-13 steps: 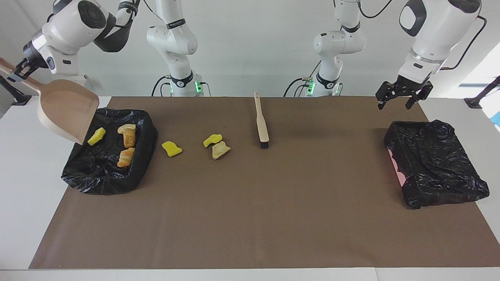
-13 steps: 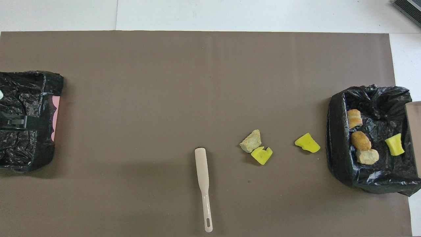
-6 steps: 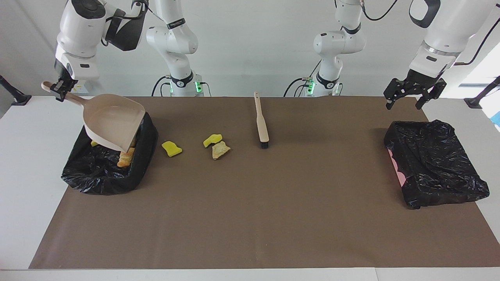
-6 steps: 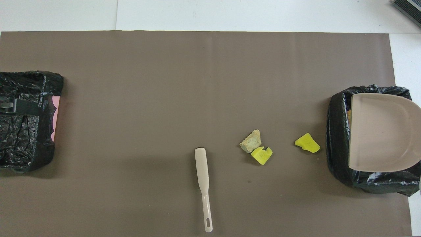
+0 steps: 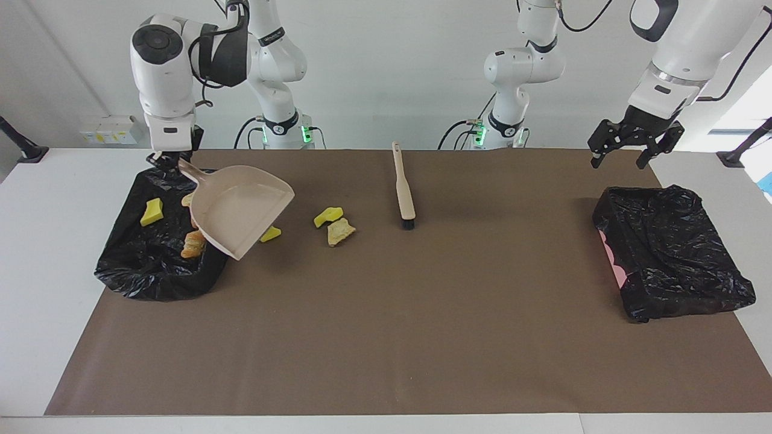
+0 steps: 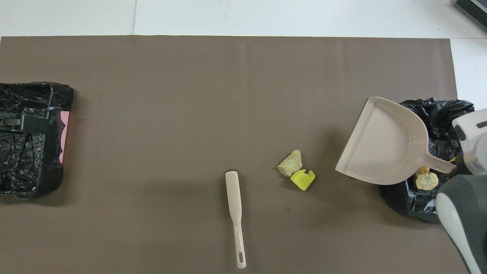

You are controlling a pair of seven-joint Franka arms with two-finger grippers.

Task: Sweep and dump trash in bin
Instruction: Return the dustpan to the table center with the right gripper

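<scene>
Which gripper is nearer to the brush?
The right gripper. It holds the dustpan over the bin at the right arm's end, apart from the brush. The left gripper hangs open by the other bin.

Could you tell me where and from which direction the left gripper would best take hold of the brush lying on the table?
Probably by the slim handle of the brush, coming straight down. It lies flat with the handle end nearer the robots and the bristle head farther. The open left gripper hangs above the table near the empty bin.
</scene>
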